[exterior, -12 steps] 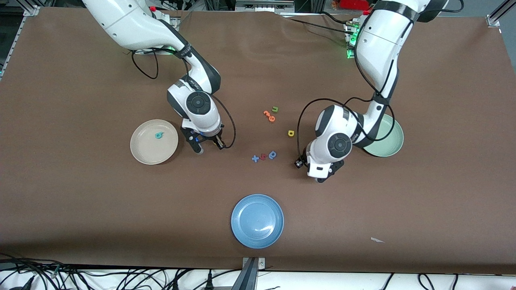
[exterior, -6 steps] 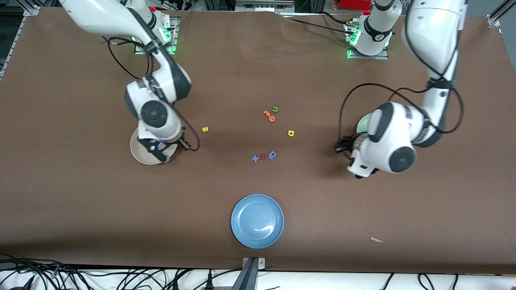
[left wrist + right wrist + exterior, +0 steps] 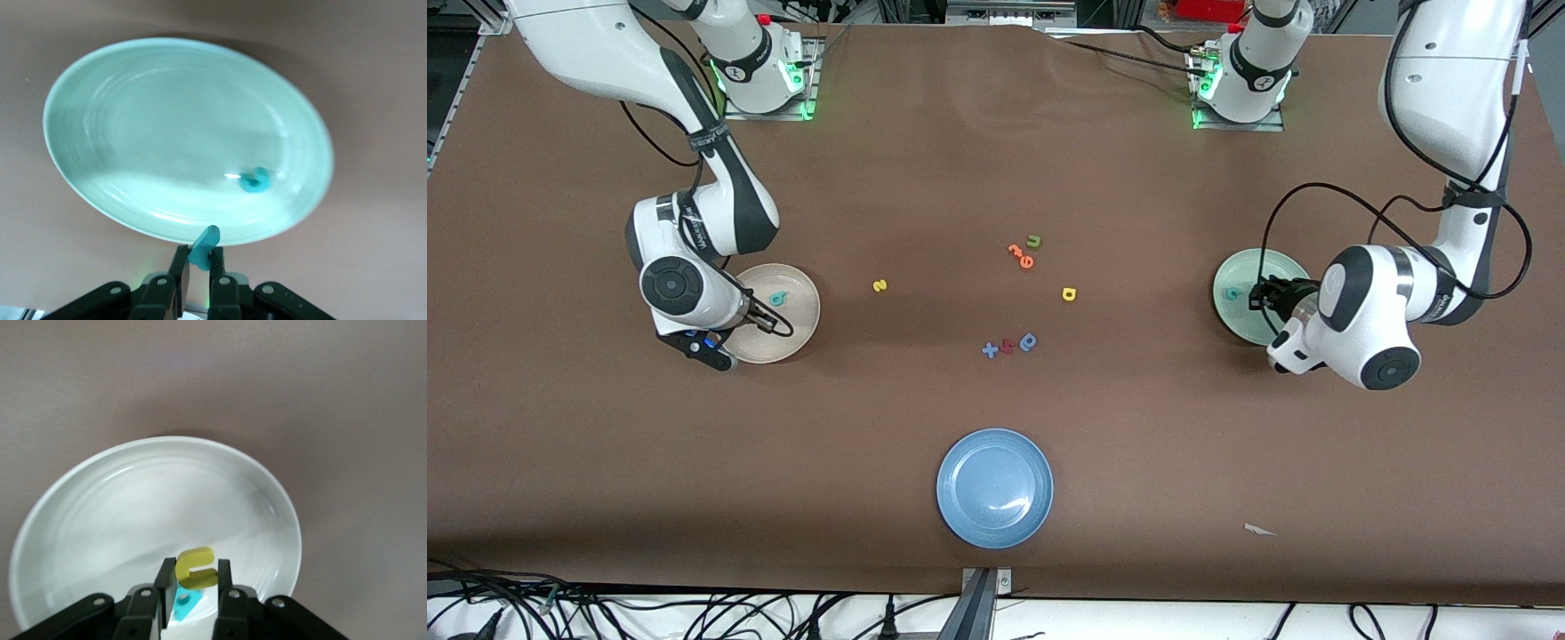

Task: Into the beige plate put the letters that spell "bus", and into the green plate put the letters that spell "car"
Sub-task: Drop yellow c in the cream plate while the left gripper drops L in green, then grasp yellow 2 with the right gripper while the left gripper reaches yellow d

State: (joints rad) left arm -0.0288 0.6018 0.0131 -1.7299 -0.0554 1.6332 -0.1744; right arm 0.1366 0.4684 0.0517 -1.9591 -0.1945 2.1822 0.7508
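Left gripper pinches a small teal plastic letter over the pale green plate; right gripper clamps a yellow u above the beige plate (teal b inside). Releasing high risks a bounce-out

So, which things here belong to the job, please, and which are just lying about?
Job: beige plate with teal b; green plate with teal c; yellow u in right gripper; teal r in left gripper; yellow s, yellow a.
Spare: olive u, orange pieces, blue x, blue rounded letter, blue plate.
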